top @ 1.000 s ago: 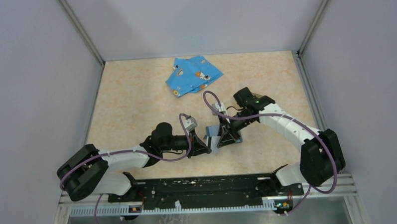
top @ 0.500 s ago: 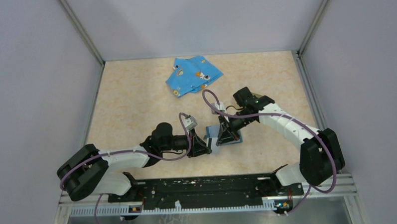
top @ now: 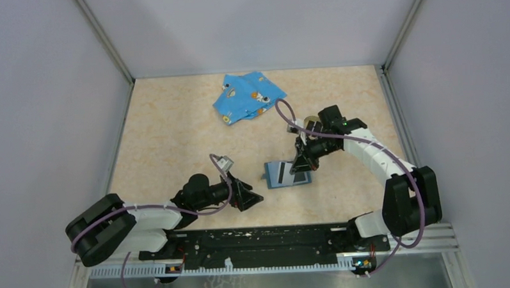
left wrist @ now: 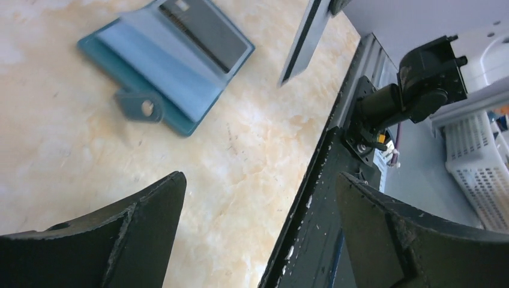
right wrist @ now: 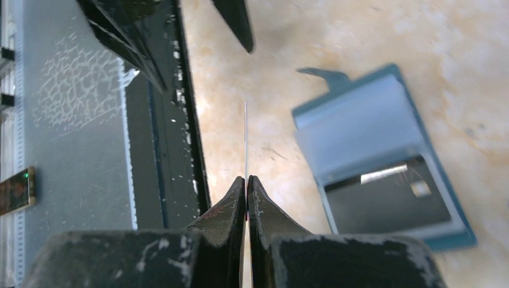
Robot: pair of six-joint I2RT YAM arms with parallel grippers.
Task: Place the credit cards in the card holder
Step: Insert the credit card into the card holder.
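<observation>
Right gripper (right wrist: 246, 178) tight on edge-on credit card (left wrist: 304, 45)

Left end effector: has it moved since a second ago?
Yes. The left end effector has backed away from the card holder, toward the left and nearer the black base rail, and now stands open.

Lab robot cell: grey panel walls (top: 39, 94), aluminium frame (top: 104, 37).
</observation>
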